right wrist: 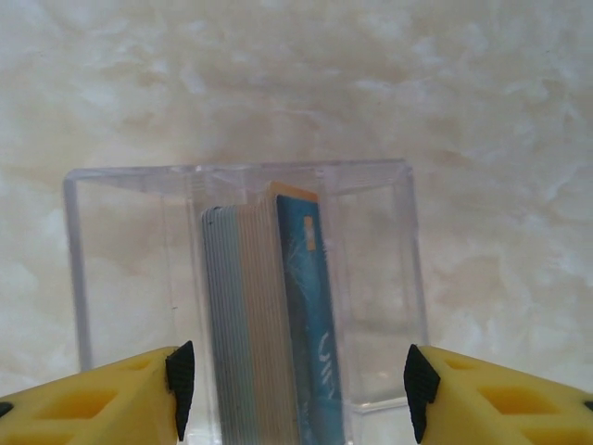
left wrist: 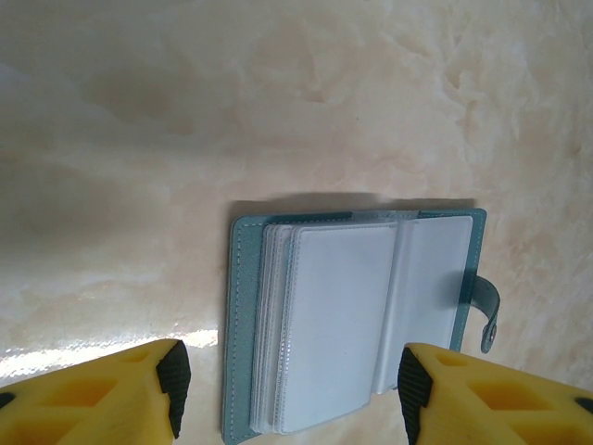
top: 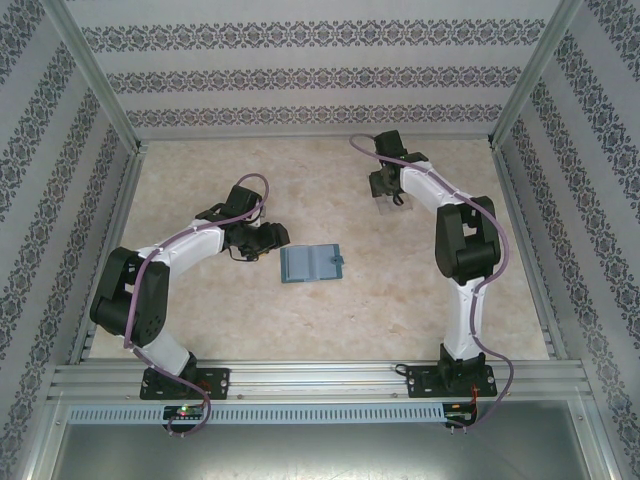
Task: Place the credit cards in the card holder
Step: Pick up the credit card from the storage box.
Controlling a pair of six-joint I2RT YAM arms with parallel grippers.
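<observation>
Holder (left wrist: 352, 324): open on table (left wrist: 278, 111), pockets up for loading.
Cards (right wrist: 269, 324): on edge in box (right wrist: 111, 269).
Left hand (left wrist: 292, 382): open over holder.
Right hand (right wrist: 292, 385): open, facing cards.

A clear box (right wrist: 130, 260) holds credit cards (right wrist: 269, 324) — upright.

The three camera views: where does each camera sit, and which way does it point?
Top external: above and behind the arms, looking down at the table; both arms and their bases show.
Left wrist: on the left arm, looking down at the open card holder; the left gripper shows its yellow fingers.
Right wrist: on the right arm, facing credit cards in a clear box; the right gripper shows.
Shared: top external and left wrist both show the card holder.
</observation>
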